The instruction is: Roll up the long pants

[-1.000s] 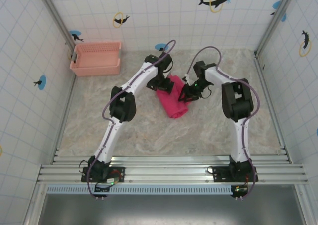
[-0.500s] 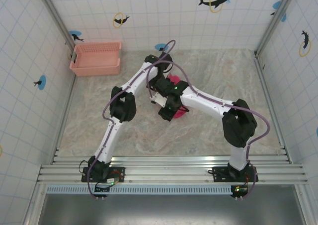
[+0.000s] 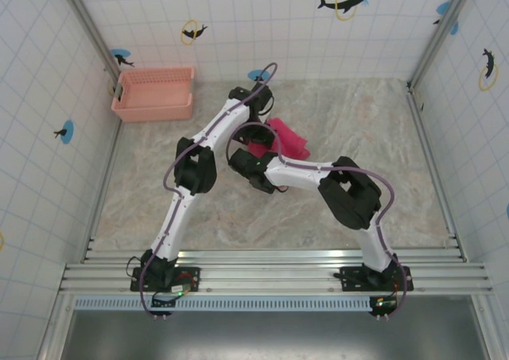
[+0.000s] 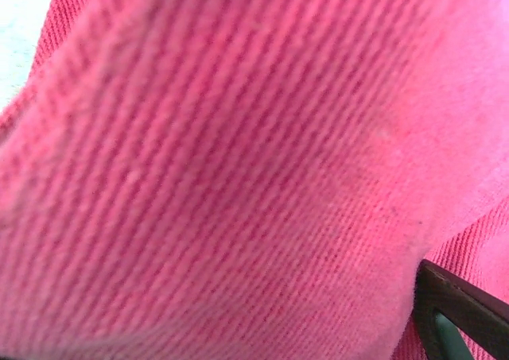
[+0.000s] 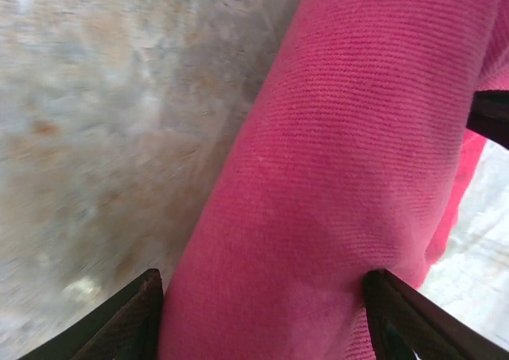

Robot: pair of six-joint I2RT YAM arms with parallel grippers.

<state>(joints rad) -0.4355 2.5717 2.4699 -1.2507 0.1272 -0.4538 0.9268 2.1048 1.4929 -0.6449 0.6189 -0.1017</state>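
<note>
The long pants [image 3: 288,140] lie as a compact bright pink-red bundle, folded or rolled, on the marbled tabletop [image 3: 382,137], towards the far middle between the two arm ends. The cloth is plain with a fine ribbed weave.

The right gripper [image 5: 262,284] is spread wide, and the thick rounded edge of the bundle bulges between its two dark fingers [image 5: 139,316]. The left gripper [image 3: 255,141] sits at the bundle's left edge. Cloth crowds its wrist camera and one dark finger [image 4: 457,312] shows, but the gripper is wide open.

A salmon-pink lattice basket [image 3: 155,94] stands in the far left corner, well apart, its floor in plain sight from overhead. The right wrist view also shows tabletop beside the cloth.
</note>
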